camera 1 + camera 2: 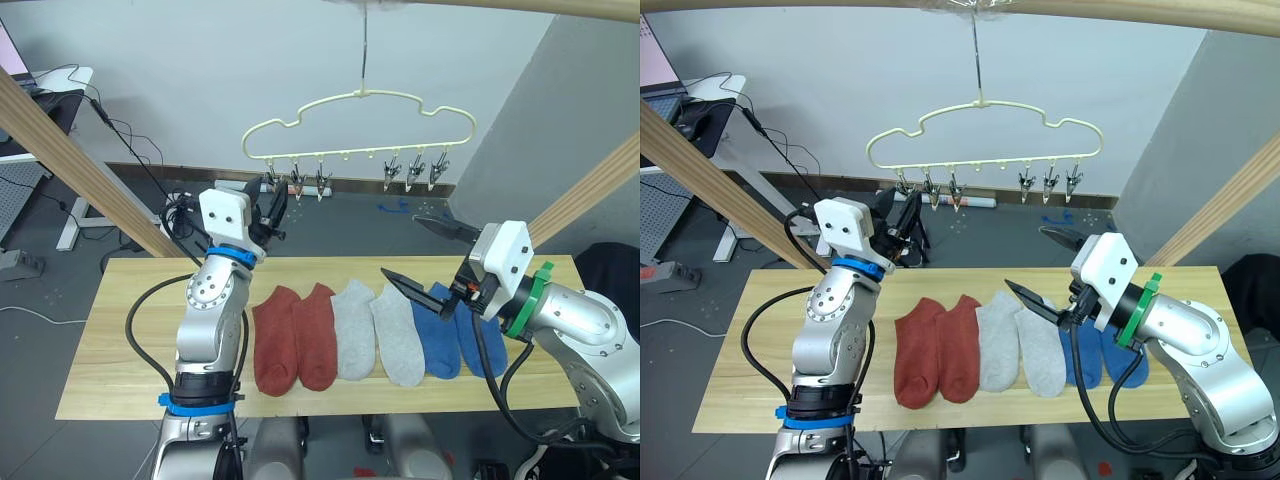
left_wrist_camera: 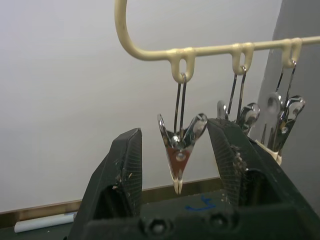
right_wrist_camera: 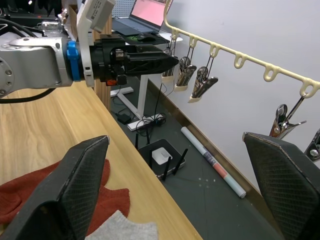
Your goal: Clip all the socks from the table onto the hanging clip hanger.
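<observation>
Open left hand [image 2: 176, 165], fingers either side of metal clip [image 2: 179, 152], cream hanger [image 2: 210, 49] above

Six socks [image 1: 355, 340] in row on table [image 1: 110, 340]; clip hanger [image 1: 360, 130] above, behind

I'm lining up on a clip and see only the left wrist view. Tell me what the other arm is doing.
Observer: The right gripper hangs open over the blue socks, holding nothing.
Operator: Report how many socks are on the table.
Observer: Six lie in a row on the table: two red socks, two grey socks, two blue.
Operator: Say whether any clips are loaded.
Observer: None; all six clips on the hanger hang bare, and the left gripper is open at the leftmost ones.
</observation>
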Robot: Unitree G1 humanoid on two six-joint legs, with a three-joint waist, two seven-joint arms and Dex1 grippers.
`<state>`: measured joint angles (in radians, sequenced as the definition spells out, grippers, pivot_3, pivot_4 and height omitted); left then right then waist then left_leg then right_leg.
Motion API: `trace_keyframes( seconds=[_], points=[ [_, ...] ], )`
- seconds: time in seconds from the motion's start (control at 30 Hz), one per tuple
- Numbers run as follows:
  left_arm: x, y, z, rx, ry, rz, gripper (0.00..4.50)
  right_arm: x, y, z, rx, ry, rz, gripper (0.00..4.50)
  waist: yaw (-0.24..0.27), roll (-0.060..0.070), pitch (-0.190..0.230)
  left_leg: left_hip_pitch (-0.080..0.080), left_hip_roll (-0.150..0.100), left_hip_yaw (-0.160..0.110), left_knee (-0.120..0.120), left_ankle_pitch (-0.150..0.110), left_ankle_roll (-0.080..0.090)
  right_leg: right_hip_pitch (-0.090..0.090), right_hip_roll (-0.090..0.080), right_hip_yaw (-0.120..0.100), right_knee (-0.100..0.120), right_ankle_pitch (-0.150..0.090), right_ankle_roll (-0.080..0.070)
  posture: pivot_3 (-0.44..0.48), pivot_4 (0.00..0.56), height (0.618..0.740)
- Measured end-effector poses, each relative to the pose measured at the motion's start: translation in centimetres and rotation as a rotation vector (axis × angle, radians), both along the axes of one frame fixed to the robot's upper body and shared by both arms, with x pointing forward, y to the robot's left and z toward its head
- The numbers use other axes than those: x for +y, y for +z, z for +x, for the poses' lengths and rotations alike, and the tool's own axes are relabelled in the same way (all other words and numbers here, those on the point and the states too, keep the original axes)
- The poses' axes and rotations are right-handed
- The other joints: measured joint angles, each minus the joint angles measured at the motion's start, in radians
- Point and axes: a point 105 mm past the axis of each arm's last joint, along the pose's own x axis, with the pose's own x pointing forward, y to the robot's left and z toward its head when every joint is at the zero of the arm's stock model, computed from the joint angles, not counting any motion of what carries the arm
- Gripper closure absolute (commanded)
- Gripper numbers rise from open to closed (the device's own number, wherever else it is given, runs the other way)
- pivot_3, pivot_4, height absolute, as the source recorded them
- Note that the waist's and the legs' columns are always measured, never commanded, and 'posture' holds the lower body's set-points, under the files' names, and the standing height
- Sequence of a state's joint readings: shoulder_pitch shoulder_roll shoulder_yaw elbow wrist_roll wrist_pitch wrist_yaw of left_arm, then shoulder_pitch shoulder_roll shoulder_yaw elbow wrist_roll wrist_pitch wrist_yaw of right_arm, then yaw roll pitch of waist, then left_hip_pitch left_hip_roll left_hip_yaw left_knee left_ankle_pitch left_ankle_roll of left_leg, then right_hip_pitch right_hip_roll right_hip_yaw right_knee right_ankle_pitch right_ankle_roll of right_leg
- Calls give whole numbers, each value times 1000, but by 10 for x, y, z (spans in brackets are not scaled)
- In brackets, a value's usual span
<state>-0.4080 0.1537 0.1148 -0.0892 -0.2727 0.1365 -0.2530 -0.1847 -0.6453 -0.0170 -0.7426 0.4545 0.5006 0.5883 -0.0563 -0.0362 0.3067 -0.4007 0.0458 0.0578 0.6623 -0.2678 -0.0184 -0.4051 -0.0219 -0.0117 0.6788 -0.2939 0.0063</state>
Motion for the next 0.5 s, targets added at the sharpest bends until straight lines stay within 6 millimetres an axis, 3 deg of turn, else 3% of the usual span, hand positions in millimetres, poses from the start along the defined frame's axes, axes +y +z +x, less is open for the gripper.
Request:
trace_keyframes(
  seconds=[0.47,0.5],
  points=[
    [-3,2,8,-12,3,-7,2232,0,-1,0,4,0,1,0,0,0,0,0,0,0,0,0,0,0,0,0,0,0,0,-167,326,740],
    [-3,2,7,-14,3,-7,2404,0,-1,0,6,0,1,0,0,0,0,0,0,0,0,0,0,0,0,0,0,0,0,-167,326,740]
  ],
)
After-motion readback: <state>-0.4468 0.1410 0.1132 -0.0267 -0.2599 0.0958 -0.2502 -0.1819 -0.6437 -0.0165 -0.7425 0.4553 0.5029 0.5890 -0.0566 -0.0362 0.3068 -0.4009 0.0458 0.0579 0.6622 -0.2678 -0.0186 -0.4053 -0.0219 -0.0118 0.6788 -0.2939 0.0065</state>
